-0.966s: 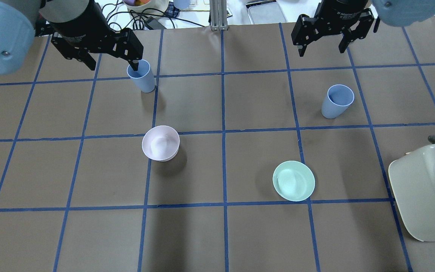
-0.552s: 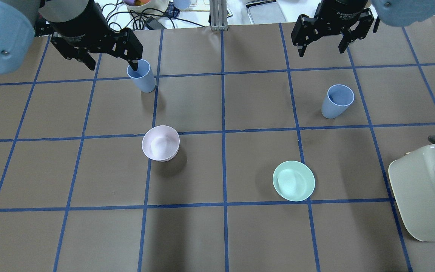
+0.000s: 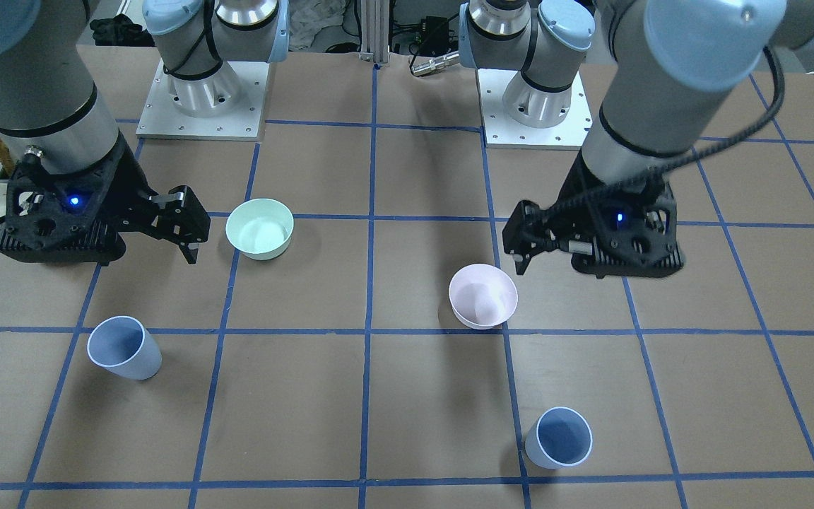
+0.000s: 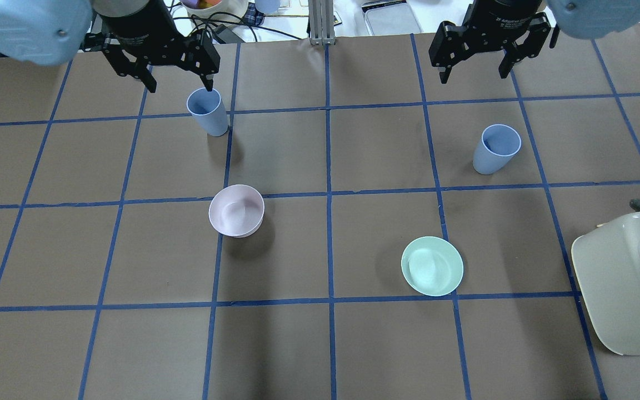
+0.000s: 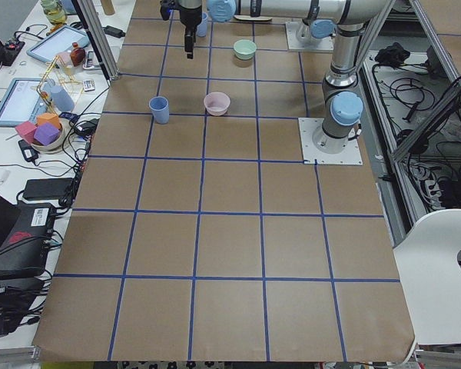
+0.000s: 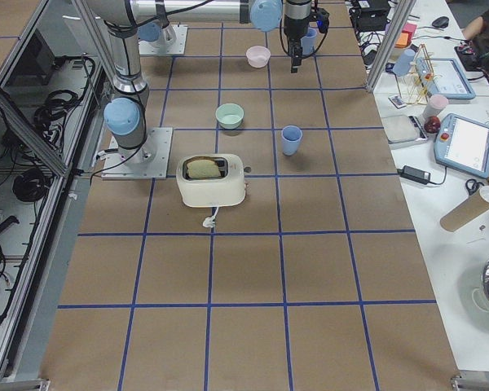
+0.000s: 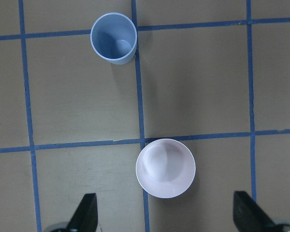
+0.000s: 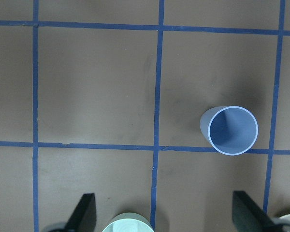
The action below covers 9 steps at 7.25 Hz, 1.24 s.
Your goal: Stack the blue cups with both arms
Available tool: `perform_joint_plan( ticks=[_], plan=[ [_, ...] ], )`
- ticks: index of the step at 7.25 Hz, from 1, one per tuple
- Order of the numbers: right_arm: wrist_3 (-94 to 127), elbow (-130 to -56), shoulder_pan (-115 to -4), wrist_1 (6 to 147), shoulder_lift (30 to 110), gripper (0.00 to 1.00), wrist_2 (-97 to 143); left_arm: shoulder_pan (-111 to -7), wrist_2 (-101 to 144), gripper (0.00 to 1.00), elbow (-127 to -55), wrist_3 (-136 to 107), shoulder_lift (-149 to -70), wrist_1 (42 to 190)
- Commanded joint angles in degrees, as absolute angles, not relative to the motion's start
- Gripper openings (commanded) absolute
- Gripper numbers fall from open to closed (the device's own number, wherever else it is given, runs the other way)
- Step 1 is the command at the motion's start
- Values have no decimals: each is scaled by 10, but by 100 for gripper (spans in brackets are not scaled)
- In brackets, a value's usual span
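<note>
**Overhead view.** The left cup (image 4: 207,112) and right cup (image 4: 495,149) are seen upright, mouths up, well apart on the table (image 4: 381,150). The left gripper (image 4: 181,83) and right gripper (image 4: 473,75) are spread wide, and nothing is held.

**Front-facing view.** Both grippers are shown raised above the table. Neither cup is touched.

**Left wrist view.** The 2 fingers (image 7: 87,215) frame the pink bowl (image 7: 165,168). The left cup is seen beyond it, just beside a tape crossing.

**Right wrist view.** Bare table is shown all round the right cup. The green bowl (image 8: 128,224) is cut by the lower edge.

**Side views.** The toaster (image 6: 214,181) is seen well apart from the right cup. No table edge is near either cup.

**Handling.** The cups are judged light, stiff, smooth and easily tipped. A pinch on the wall at the rim is advised, with 1 finger inside and 1 outside. On the tapered outside, slipping is to be expected. The pink bowl is to be cleared on the left approach.
</note>
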<state>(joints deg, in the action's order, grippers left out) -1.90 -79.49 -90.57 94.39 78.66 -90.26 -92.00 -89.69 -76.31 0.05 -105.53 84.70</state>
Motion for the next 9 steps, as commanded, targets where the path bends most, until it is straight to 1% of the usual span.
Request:
perform_joint_plan(
  ticks=[1, 2, 3, 6, 8, 9],
  plan=[
    [-19, -810, -904, 953, 787, 100, -903, -915, -900, 100, -675, 9, -1193, 811],
    [-19, -810, -904, 953, 789, 100, -903, -911, -899, 100, -648, 13, -1246, 789],
    [-18, -810, -904, 953, 790, 100, -903, -909, -901, 100, -637, 28, -1278, 789],
    [-18, -810, -904, 953, 790, 100, -903, -907, -902, 100, -635, 40, -1315, 791],
    [-18, -810, -904, 953, 790, 100, -903, -906, -902, 54, -634, 35, -1322, 795],
    [-18, -811, -904, 953, 790, 100, -903, -906, -903, 24, -634, 33, -1322, 796]
  ],
)
